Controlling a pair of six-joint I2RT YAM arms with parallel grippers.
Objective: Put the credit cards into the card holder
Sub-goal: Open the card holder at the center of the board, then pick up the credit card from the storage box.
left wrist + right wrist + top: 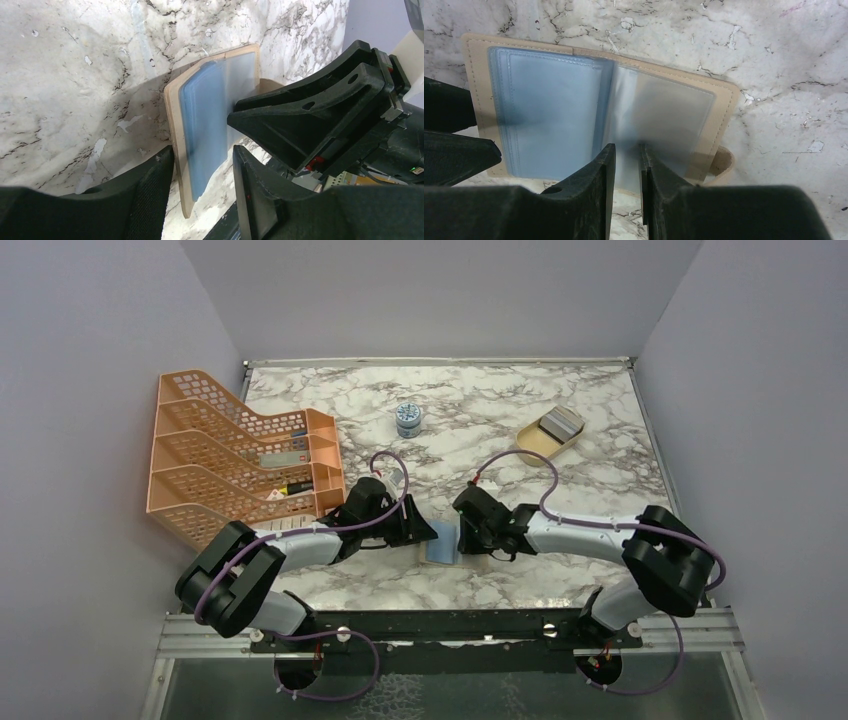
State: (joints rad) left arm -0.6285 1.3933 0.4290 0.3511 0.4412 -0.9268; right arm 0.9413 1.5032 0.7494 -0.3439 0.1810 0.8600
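Observation:
The card holder point(441, 548) lies spread open on the marble between my two grippers, tan cover down and pale blue pockets point(549, 120) up. My left gripper point(202, 150) is open, its fingers on either side of one edge of the card holder point(210, 110), with a gap on the pocket side. My right gripper point(626, 148) has its jaws drawn narrow on a clear pocket leaf point(659, 110) near the middle fold. The snap tab point(723, 159) pokes out at the right edge. The credit cards point(562, 422) lie silvery in the beige dish point(532, 444) at the far right.
An orange tiered tray rack point(235, 455) holding small items fills the left side, close to my left arm. A small round jar point(408, 418) stands at the back centre. Grey walls close in the table on three sides.

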